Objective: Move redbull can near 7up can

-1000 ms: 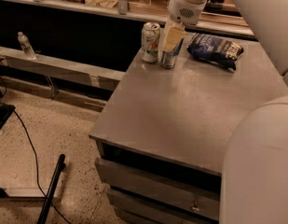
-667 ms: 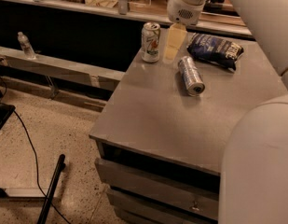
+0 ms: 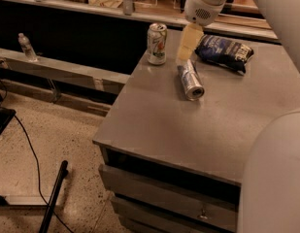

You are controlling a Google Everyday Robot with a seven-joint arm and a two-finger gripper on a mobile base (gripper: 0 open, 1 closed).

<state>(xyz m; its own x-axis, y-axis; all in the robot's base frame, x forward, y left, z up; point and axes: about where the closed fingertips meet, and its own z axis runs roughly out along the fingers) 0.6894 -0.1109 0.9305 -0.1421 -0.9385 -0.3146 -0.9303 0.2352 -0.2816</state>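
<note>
The redbull can (image 3: 190, 79) is a slim silver can with blue marks. It lies on its side on the grey table (image 3: 188, 130), its end facing the front right. The 7up can (image 3: 157, 43) stands upright at the table's back left corner, a short way left of and behind the redbull can. My gripper (image 3: 187, 43) hangs just above the far end of the redbull can, to the right of the 7up can, and holds nothing.
A dark blue chip bag (image 3: 224, 52) lies to the right of the gripper at the back of the table. The table's left edge runs close to the 7up can. A drawer front (image 3: 169, 198) is below. A water bottle (image 3: 26, 46) stands on a ledge at far left.
The redbull can stood upright at the gripper next to the 7up can a second ago. It now lies tipped over on the table, farther forward. The gripper has moved a little to the right.
</note>
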